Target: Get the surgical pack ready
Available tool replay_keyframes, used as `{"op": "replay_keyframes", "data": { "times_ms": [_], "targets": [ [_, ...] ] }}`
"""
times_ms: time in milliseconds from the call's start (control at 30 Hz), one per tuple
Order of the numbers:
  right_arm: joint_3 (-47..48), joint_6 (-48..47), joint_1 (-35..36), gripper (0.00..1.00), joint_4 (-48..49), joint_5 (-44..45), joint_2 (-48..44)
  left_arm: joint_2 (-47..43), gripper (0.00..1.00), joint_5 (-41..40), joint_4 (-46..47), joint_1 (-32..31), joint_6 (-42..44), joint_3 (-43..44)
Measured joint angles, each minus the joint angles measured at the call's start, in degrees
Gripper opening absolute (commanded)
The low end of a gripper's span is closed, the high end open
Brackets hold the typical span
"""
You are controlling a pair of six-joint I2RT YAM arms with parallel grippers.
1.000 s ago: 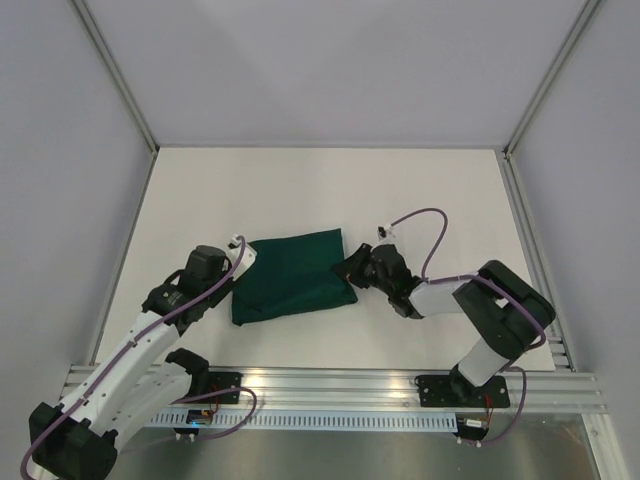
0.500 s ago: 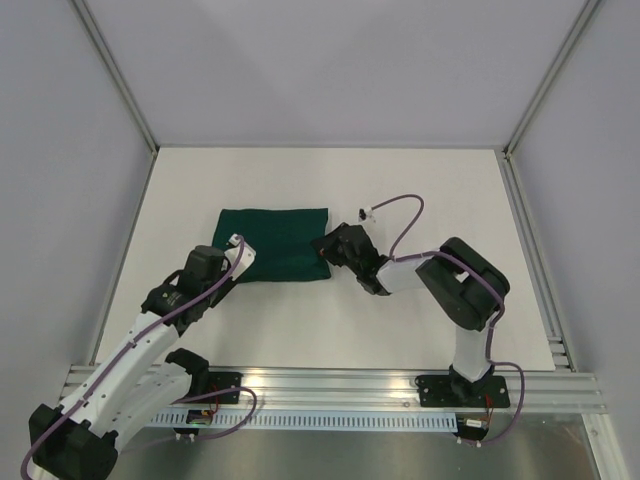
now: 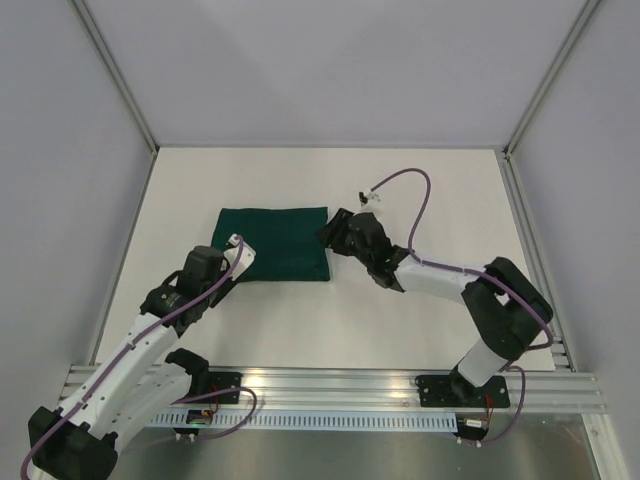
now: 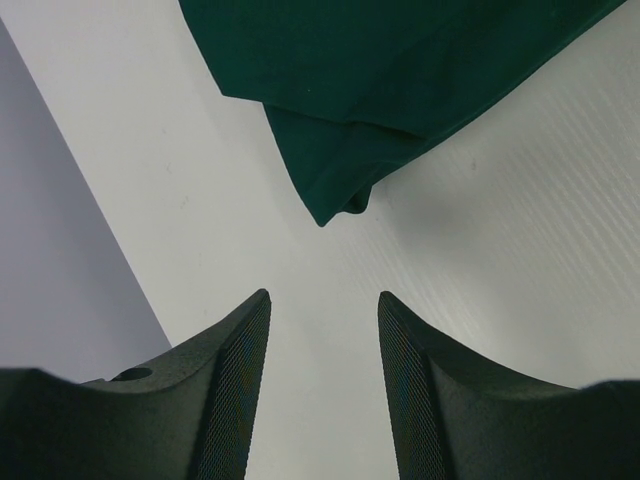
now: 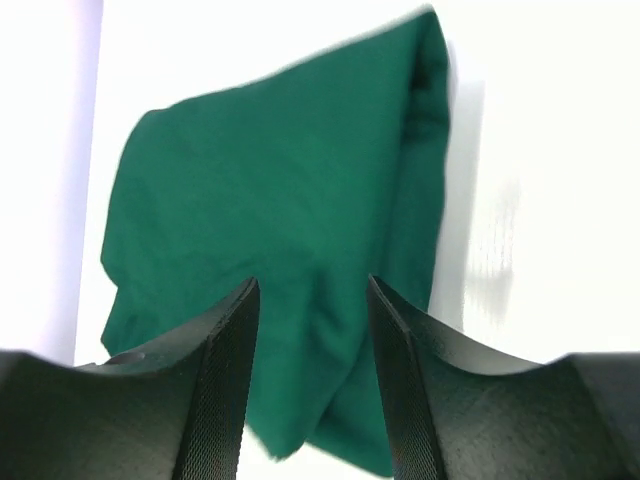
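The surgical pack shows only as a dark green cloth folded into a flat rectangular bundle on the white table. No tray, instruments, gauze or pouches are in view. My left gripper is open and empty just off the bundle's near left corner; the left wrist view shows that corner ahead of the left gripper. My right gripper is open at the bundle's right edge. In the right wrist view the cloth fills the space beyond the right gripper, with nothing between its fingers.
White table with grey enclosure walls on three sides. An aluminium rail runs along the near edge. A purple cable loops above the right wrist.
A second ago the cloth lay nearer and crumpled with both grippers at its ends. It now lies farther back as a neat rectangle. The right arm has swung slightly, its gripper off the cloth.
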Motion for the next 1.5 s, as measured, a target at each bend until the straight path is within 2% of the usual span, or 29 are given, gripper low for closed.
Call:
{"op": "replay_keyframes", "data": {
  "times_ms": [67,167,300,367,633,933,1033,1133,1167,1233,1267,1367,1500],
  "targets": [
    [0.7,-4.4,0.3,0.48,-3.7,0.8,-4.7,-0.2,0.56,0.1,0.0,0.0,0.0,0.0],
    [3.6,-10.4,2.3,0.36,-7.5,2.9,-8.0,-0.4,0.57,0.2,0.0,0.0,0.0,0.0],
    [9.6,-18.1,7.2,0.05,-9.4,1.0,-5.4,-0.5,0.57,0.2,0.0,0.0,0.0,0.0],
    [11.6,-19.5,8.8,0.0,-9.5,-1.1,-2.6,-0.5,0.57,0.2,0.0,0.0,0.0,0.0],
    [10.3,-18.9,9.1,0.01,-9.8,-6.4,6.6,-0.5,0.57,0.2,0.0,0.2,0.0,0.0],
    [9.9,-18.6,9.1,0.01,-10.6,-6.3,6.6,-0.4,0.57,0.2,0.0,0.4,-0.1,-0.2],
    [9.9,-19.5,9.2,0.08,-13.7,-6.0,4.1,0.2,0.57,0.1,0.0,0.9,-0.1,-0.5],
    [9.9,-21.2,9.1,0.29,-17.5,-4.9,-0.9,1.6,0.57,0.0,0.0,2.3,-0.2,-0.7],
    [9.9,-21.8,9.1,0.42,-19.1,-4.2,-3.3,2.2,0.58,-0.1,0.0,2.8,-0.2,-0.7],
    [9.9,-23.5,8.5,0.57,-22.0,-2.8,-9.3,3.1,0.58,-0.2,0.0,3.8,-0.3,-0.7],
    [9.9,-24.2,7.8,0.74,-23.5,-2.3,-12.4,3.4,0.58,-0.2,-0.1,4.2,-0.3,-0.7],
    [7.5,-25.7,2.0,1.0,-26.4,-1.1,-22.1,3.6,0.58,0.0,-0.2,5.0,-0.4,-0.7],
    [0.1,-26.8,-10.1,1.0,-32.6,1.3,-33.2,3.7,0.58,0.3,-0.2,5.2,-0.6,-0.8]
  ]
}}
